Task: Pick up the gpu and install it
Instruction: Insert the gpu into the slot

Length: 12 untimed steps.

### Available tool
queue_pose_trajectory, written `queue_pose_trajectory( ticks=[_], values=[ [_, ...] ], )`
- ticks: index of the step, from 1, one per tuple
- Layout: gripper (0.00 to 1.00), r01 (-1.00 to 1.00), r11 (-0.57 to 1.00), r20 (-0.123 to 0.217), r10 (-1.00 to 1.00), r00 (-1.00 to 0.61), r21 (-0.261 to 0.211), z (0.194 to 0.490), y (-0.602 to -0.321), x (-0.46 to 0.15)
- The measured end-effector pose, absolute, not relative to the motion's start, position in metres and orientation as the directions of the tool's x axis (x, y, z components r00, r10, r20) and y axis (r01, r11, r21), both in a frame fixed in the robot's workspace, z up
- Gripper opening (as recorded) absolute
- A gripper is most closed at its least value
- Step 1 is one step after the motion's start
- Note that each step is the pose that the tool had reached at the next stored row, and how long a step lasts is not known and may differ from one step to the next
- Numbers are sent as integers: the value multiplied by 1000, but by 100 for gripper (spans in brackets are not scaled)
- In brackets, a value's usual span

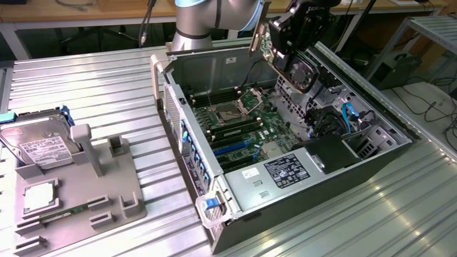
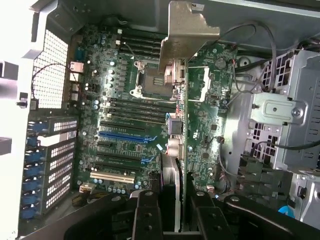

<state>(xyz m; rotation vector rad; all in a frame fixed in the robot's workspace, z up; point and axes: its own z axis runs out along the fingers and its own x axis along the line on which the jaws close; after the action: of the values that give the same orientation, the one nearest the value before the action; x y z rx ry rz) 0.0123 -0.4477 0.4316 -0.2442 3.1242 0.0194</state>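
The gpu (image 1: pixel 265 47) is a green circuit board with a silver bracket, hanging edge-down above the open computer case (image 1: pixel 371 152). My gripper (image 1: pixel 291 37) is shut on its upper edge. In the wrist view the gpu (image 2: pixel 204 115) is seen edge-on over the motherboard (image 2: pixel 125 100), its bracket pointing toward the case's rear wall. The black fingers (image 2: pixel 146 212) clamp either side of it, with my gripper (image 2: pixel 175 212) above it. The card hovers over the area of the processor socket (image 2: pixel 152 80), clear of the board. The blue expansion slot (image 2: pixel 122 134) lies to one side of the card.
A grey fixture (image 1: pixel 107 201) stands at the exterior view's left, holding a hard drive (image 1: pixel 39 144), a processor (image 1: pixel 39 195) and a memory stick (image 1: pixel 64 214). Inside the case are a metal drive cage (image 2: pixel 280 115), cables (image 1: pixel 348 115) and a black shroud (image 1: pixel 332 152).
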Motion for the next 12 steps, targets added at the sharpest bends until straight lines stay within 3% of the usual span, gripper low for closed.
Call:
queue_pose_trajectory(
  ticks=[12],
  values=[
    [28, -260, 965, -9, -260, -966, 12, 432, -448, 12]
  ],
)
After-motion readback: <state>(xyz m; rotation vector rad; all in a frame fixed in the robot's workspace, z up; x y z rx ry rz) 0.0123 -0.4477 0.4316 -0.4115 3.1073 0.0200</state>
